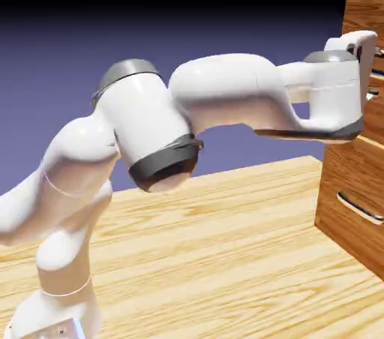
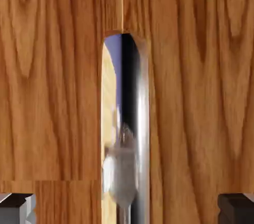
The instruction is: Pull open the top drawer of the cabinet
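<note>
The task looks barely begun: the end effector (image 2: 127,210) is spread wide at the cabinet (image 1: 358,172)'s front, holding nothing, with the silver bar handle (image 2: 141,134) lying between its fingertips. The top drawer (image 1: 378,62), near the cabinet's upper edge, appears closed; gripping the handle and pulling are left.

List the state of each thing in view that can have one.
Gripper: open, a fingertip on each side of the view, nothing gripped.
Silver handle between the fingertips: not clamped.
Top drawer: seems shut, partly hidden by the hand.
Lowest visible drawer: shut.
</note>
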Controlling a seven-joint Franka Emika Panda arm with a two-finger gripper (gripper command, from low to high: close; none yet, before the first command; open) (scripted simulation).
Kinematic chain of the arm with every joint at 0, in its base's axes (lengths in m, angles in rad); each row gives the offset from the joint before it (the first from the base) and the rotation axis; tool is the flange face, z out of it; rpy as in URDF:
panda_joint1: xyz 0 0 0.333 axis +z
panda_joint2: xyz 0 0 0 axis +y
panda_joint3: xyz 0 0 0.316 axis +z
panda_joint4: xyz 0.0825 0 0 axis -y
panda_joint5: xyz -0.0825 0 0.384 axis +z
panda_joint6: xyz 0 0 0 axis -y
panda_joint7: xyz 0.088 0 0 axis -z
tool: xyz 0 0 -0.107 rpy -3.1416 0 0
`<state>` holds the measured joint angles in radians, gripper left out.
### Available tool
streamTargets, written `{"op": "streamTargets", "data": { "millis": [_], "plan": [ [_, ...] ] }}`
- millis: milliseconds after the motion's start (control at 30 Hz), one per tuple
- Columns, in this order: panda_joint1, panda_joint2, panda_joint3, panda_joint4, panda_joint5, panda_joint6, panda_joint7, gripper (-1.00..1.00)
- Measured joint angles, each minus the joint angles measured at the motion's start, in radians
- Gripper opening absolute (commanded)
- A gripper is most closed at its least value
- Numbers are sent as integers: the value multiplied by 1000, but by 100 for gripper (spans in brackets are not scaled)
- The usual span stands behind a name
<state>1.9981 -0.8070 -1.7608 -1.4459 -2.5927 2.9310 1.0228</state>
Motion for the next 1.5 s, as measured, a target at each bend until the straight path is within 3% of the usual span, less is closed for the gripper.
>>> {"op": "streamTargets", "data": {
  "millis": [67, 867, 1200, 1500],
  "plan": [
    [0, 0, 0, 0, 0, 0, 0, -100],
    [-869, -12, 653, -725, -73, -103, 156, -100],
    [-1027, 194, 761, -682, -301, -21, 586, -100],
    [-1353, 66, 1021, -879, -305, 23, 621, -100]
  ]
}}
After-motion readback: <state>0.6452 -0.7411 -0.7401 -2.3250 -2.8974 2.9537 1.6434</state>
